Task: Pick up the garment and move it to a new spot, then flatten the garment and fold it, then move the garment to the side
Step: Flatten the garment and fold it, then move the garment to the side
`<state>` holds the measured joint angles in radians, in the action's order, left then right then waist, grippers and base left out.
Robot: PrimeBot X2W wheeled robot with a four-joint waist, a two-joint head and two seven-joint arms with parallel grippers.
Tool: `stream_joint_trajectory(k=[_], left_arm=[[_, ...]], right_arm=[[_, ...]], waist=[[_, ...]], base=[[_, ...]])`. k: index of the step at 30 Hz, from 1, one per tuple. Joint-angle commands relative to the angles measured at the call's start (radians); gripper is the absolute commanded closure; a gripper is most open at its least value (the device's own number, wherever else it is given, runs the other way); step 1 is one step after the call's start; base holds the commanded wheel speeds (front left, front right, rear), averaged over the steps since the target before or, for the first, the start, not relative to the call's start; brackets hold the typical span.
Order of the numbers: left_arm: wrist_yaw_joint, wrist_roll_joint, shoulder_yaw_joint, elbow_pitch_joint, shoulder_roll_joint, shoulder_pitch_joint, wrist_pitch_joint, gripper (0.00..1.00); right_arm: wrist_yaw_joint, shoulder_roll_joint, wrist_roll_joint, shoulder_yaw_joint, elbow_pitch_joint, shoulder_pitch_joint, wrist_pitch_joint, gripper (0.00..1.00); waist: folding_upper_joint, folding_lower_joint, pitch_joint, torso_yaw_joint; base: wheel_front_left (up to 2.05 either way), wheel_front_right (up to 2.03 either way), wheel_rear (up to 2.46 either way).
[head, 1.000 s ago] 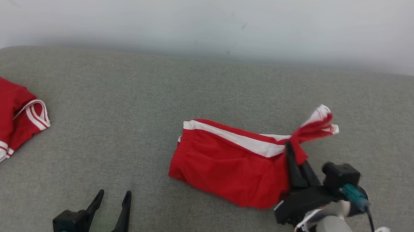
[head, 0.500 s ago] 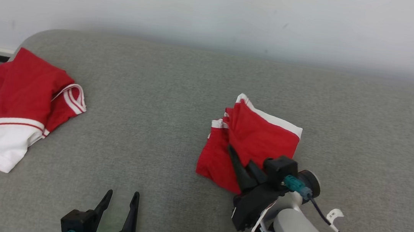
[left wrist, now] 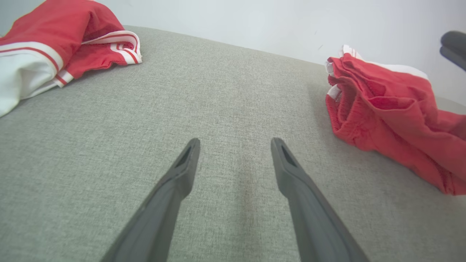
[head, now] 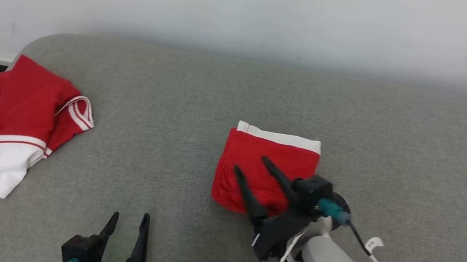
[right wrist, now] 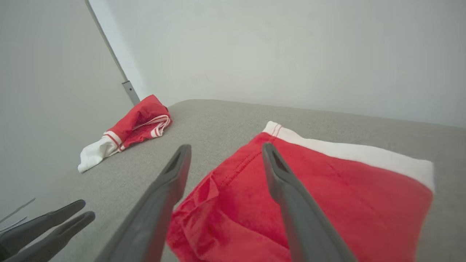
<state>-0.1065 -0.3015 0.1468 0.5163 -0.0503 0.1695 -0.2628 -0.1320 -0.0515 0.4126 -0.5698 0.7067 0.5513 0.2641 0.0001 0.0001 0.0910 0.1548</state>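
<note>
The folded red shorts [head: 278, 157] lie at the centre of the frame under the spread right gripper [head: 250, 164], which should, I think, pinch all layers together before sliding them aside; the left gripper [head: 130, 215], lower left, is spread too.

From the head we look forward and down across the grey padded surface [head: 176, 99] to the far wall [head: 246, 11]. Our left wrist camera sits low over it, facing far. The right one hangs close above the folded red shorts [right wrist: 364, 189], facing far-left. All three share the shorts and the red-and-white shirt [head: 24, 96].
</note>
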Motion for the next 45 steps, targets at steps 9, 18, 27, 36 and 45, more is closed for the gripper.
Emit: stream_joint_trajectory(k=[9,18,27,36,45], left_arm=[[0.01,0.051,-0.06,-0.042,0.0,-0.033,-0.003,0.0],[0.013,0.099,-0.118,-0.076,0.0,-0.076,-0.003,0.0],[0.017,0.148,-0.165,-0.129,0.0,-0.123,-0.003,0.0],[0.03,0.15,-0.176,-0.171,0.0,-0.166,-0.003,0.0],[0.043,0.127,-0.148,-0.184,0.0,-0.163,-0.003,0.0]], right_arm=[[0.002,0.001,-0.209,0.343,-0.082,-0.148,0.0,0.0],[0.002,0.001,-0.309,0.542,-0.146,-0.292,0.0,0.0],[0.002,0.001,-0.309,0.599,-0.198,-0.36,0.0,0.0],[0.002,0.001,-0.289,0.602,-0.212,-0.386,0.0,0.0],[0.002,0.001,-0.259,0.551,-0.21,-0.374,0.0,0.0]], waist=[[-0.0001,-0.0001,-0.037,-0.102],[-0.0001,-0.0001,-0.064,-0.158],[-0.0001,-0.0001,-0.082,-0.199],[-0.0001,-0.0001,-0.082,-0.222],[-0.0001,-0.0001,-0.067,-0.199]], base=[[0.0,0.0,0.0],[0.0,0.0,0.0],[0.0,0.0,0.0],[0.0,0.0,0.0],[0.0,0.0,0.0]])
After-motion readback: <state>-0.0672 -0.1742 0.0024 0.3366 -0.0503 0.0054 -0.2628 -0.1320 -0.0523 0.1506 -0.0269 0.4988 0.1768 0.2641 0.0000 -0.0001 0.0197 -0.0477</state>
